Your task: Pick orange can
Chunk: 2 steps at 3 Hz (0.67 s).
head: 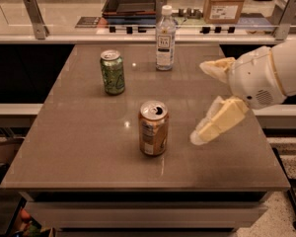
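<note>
The orange can (153,128) stands upright near the front middle of the brown table (79,147), with its silver top and pale label panel showing. My gripper (199,102) comes in from the right, just right of the can and about level with it. It is open and empty. One cream finger (214,66) is farther back and the other (218,122) is nearer the can. Neither touches the can.
A green can (112,72) stands at the back left of the table. A clear plastic bottle (165,38) stands at the back middle. Behind the table runs a counter with a dark tray (133,1) and a cardboard box (224,3).
</note>
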{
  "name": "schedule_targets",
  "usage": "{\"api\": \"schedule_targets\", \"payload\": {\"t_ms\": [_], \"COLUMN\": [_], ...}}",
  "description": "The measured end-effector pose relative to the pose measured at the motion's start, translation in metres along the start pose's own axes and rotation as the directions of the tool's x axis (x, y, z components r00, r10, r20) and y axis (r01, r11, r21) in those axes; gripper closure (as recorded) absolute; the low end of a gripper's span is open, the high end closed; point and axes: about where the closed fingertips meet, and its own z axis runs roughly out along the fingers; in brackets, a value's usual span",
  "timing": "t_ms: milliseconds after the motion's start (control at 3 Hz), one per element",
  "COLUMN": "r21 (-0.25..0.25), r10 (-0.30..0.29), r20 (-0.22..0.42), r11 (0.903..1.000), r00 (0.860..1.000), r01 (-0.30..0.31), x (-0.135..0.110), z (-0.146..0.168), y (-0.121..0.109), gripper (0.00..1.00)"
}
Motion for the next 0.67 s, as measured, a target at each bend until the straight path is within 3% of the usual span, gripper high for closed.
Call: {"api": "schedule_targets", "payload": {"t_ms": [333,667], "r21": [-0.038,-0.037], "r10": [0.018,0.036], "r20": [0.169,0.341], "r11": [0.9992,0.9990], "r00": [0.985,0.939], "r01": [-0.012,-0.025], "x": [-0.020,-0.038], "z": [0.030,0.058], "y": [0.010,0.021], "gripper": [0.00,0.00]}}
